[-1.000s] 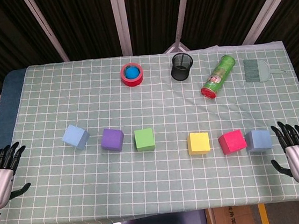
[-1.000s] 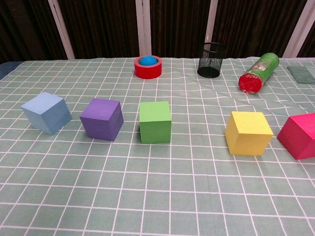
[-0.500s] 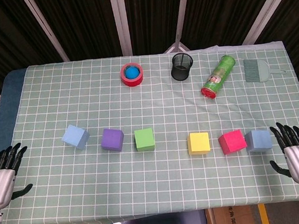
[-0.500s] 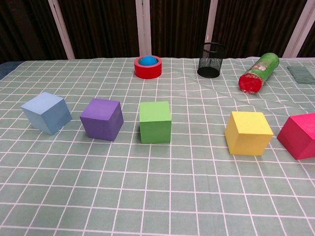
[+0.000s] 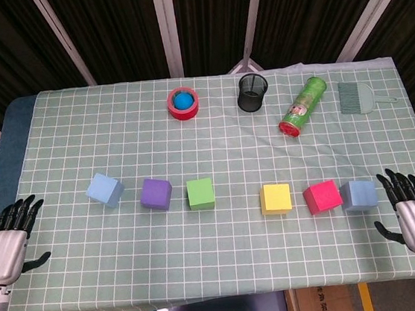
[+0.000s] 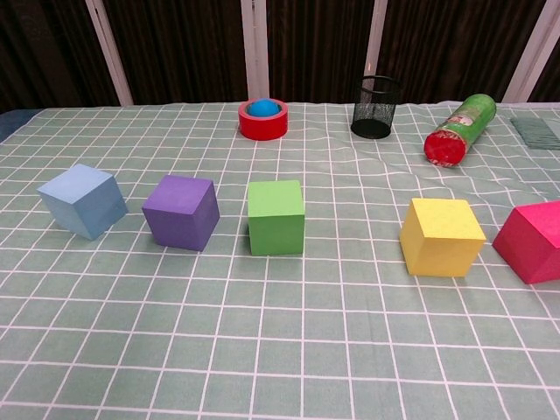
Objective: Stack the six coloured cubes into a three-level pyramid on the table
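1. While none is stacked, six cubes sit in a loose row across the table's (image 5: 87, 282) near half, all apart but the red and grey-blue ones, which touch: light blue cube (image 5: 105, 190) nearest the left edge, then purple cube (image 5: 156, 194), green cube (image 5: 201, 194), yellow cube (image 5: 275, 199), red cube (image 5: 322, 196) and grey-blue cube (image 5: 358, 195) nearest the right edge.
2. Each looks matte and sharp-edged; the light blue and red ones sit turned.
3. Left hand (image 5: 4, 250) hovers at the near left corner, fingers spread, holding nothing.
4. Right hand (image 5: 413, 214) hovers at the near right corner, fingers spread, empty, just beside the grey-blue cube.
5. By the far edge, a red tape roll (image 5: 183, 103) rings a blue ball (image 5: 182, 99); the black mesh cup's (image 5: 253, 92) inside shows only dark.
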Controlling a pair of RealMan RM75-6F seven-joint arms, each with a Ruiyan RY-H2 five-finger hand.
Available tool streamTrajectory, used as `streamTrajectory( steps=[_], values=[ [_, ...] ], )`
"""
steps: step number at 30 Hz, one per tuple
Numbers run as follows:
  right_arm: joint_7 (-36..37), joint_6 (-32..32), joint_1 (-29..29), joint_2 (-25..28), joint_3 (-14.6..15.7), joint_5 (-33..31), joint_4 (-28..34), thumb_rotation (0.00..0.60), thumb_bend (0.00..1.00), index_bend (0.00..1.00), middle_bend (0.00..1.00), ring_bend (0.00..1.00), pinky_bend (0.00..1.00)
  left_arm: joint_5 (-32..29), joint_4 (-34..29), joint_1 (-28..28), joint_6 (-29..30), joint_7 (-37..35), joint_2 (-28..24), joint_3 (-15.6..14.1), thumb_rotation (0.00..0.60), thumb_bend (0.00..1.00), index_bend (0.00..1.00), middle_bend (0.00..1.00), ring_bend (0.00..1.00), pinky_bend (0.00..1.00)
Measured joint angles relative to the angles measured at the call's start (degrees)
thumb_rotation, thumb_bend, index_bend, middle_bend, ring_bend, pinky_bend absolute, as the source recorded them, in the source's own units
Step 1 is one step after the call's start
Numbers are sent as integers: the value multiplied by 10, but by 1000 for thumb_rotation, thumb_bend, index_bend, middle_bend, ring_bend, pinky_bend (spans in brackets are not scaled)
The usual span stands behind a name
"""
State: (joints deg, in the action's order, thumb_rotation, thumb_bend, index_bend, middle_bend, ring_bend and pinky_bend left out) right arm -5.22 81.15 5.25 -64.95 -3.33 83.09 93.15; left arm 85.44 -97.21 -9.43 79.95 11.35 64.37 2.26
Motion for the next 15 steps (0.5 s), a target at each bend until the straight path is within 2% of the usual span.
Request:
streamTrajectory(
  steps=[4, 8, 15],
  values=[
    [1, -1, 1, 0, 0, 0, -1, 600, 268, 0, 0, 0, 0, -16, -35, -16, -19, 13, -10, 14, 600, 18, 0, 21, 0, 81],
    [2, -2, 1, 1, 1, 2, 0, 600, 268, 0, 0, 0, 0, -53, -83, -46, -63, 32, -22, 33, 600, 37, 0, 55, 0, 85],
    [4, 1, -1, 3, 2, 3, 0, 600, 268, 0, 0, 0, 0, -131, -124, -125, -142, 125, -29, 73, 600, 44, 0, 60, 0, 85]
  ],
)
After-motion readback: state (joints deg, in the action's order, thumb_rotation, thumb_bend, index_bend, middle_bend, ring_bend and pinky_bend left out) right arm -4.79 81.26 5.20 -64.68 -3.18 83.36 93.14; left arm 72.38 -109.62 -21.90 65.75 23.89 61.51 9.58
